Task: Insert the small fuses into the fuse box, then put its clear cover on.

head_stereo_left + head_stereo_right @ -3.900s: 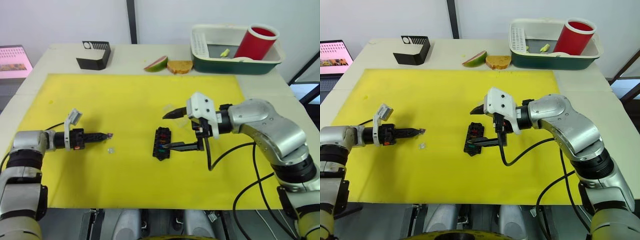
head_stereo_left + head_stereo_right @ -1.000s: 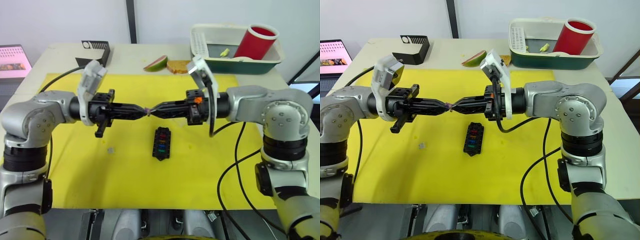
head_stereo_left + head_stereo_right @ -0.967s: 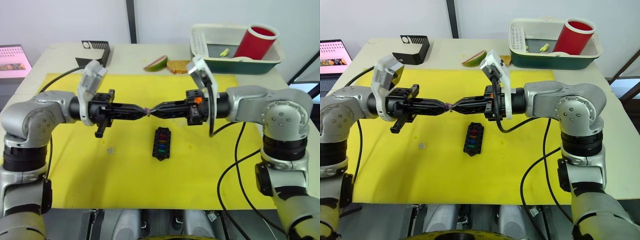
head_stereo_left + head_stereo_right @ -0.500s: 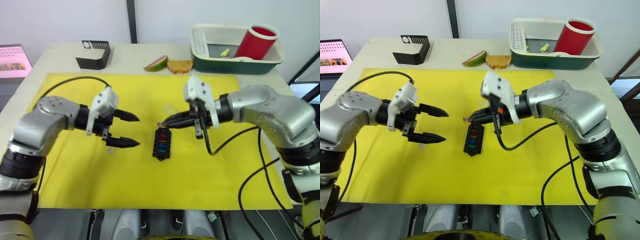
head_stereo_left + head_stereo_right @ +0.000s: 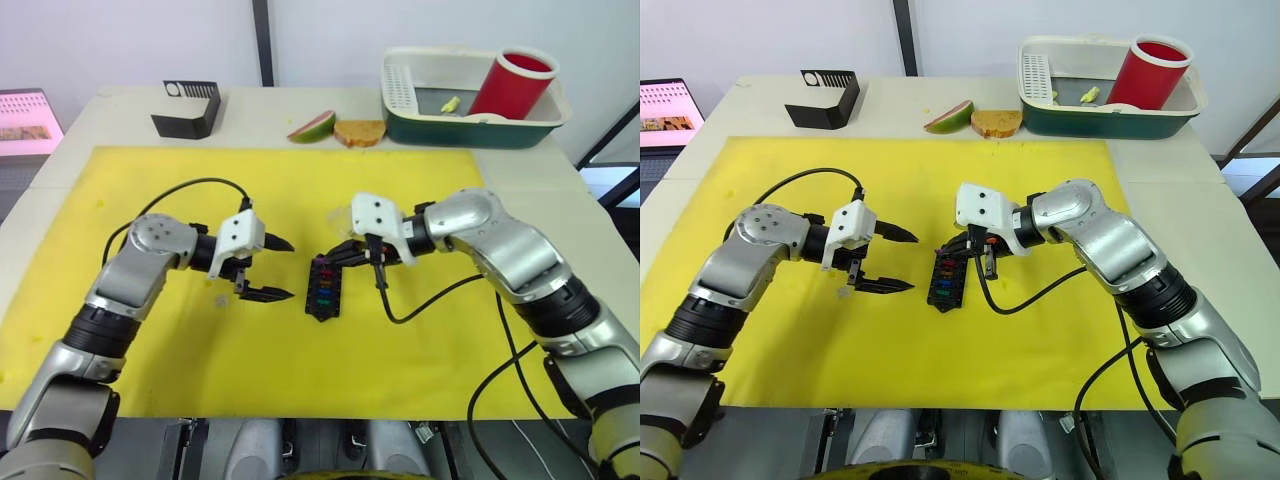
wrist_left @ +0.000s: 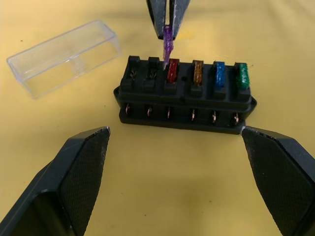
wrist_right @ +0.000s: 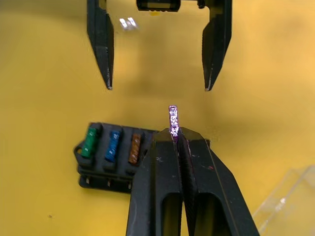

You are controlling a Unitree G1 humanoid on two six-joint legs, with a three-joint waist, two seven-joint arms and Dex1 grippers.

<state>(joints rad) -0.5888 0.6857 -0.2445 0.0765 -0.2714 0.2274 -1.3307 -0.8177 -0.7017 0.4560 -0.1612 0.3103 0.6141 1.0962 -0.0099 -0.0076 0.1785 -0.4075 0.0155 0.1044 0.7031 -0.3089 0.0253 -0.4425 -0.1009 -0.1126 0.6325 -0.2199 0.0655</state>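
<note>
The black fuse box (image 6: 184, 96) lies mid-mat with green (image 6: 240, 76), blue, amber and red (image 6: 172, 73) small fuses standing in one row. Just above the box, my right gripper (image 7: 175, 135) is shut on a purple fuse (image 6: 168, 46), whose lower end sits beside the red one. I cannot tell whether it is in a slot. To the left of the box my left gripper (image 5: 288, 268) is open and holds nothing. A clear fuse (image 5: 221, 298) lies on the mat by the left gripper. Beyond the box lies the clear cover (image 6: 64, 56).
A yellow mat (image 5: 200, 380) covers the table. Along the back edge stand a black angled stand (image 5: 188, 108), a mango slice (image 5: 312, 127), a piece of bread (image 5: 359, 133) and a green-and-white basin (image 5: 440, 125) holding a red cup (image 5: 510, 85). A laptop (image 5: 25, 120) sits far left.
A second ago both grippers met tip to tip on the purple fuse above the mat. My left gripper opened and drew back; my right carried the fuse down to the fuse box.
</note>
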